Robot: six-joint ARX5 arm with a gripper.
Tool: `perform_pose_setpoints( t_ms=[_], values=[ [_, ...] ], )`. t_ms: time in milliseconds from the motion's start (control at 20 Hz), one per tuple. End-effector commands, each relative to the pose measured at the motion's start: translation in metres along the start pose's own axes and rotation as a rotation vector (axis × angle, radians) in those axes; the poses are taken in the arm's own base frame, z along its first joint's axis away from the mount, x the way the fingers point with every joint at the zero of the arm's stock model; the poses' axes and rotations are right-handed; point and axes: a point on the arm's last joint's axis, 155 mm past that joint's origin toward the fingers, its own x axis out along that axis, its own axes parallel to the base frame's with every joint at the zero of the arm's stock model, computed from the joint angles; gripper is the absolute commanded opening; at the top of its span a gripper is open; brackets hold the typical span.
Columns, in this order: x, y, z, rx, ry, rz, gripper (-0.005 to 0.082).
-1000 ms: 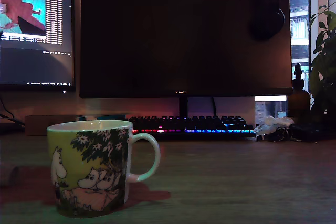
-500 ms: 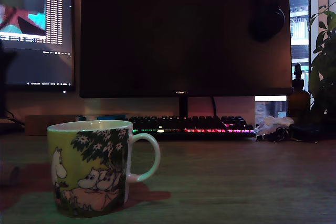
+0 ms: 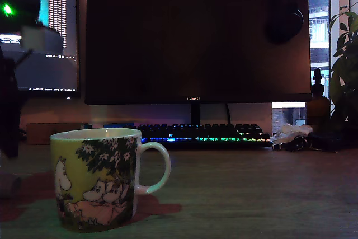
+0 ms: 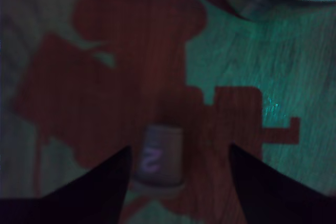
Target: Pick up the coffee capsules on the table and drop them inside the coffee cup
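1. Small pale cream cup-shaped coffee capsule (image 4: 157, 157) with a wider flat rim lies on its side on the brown wood-grain worktop (image 4: 294, 77). Side wall faces the wrist camera; a pale printed mark shows on its wall.
2. Key relation: the capsule sits between the two dark fingers of the pincer (image 4: 178, 174), closer to one finger than the other, so it's off-centre in the gap. Its long axis runs roughly along the fingers, not across them.
3. Pincer is spread wide and holds nothing. No finger visibly touches the capsule.
4. Judgement: next move wants a small sideways correction to centre it, then a drop and squeeze across the wall.
5. Yellow-green ceramic coffee cup (image 3: 95, 180) with white cartoon figures, leafy tree print and white loop handle stands upright, well apart from the capsule; only its rim edge shows in the wrist view.
6. Surface: bare wood grain, dim, with hard arm shadows around the capsule.
7. Room: large dark monitor (image 3: 196, 34), RGB-lit keyboard (image 3: 204, 134), potted plant (image 3: 344, 65) at the exterior view's right. The arm is a dark blur at that view's left.
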Motion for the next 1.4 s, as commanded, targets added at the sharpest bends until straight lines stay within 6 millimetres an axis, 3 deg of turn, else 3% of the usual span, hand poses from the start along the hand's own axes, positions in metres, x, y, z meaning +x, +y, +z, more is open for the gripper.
perform_pose_setpoints(
  t_ms=[0, 350, 600, 1350],
  values=[
    [0.006, 0.001, 0.001, 0.002, 0.002, -0.015, 0.0530],
    [0.014, 0.010, 0.001, -0.010, -0.002, -0.004, 0.0531],
    [0.018, 0.009, -0.008, -0.034, 0.018, -0.025, 0.0530],
    [0.027, 0.005, -0.005, -0.043, 0.006, -0.065, 0.0510]
  ],
)
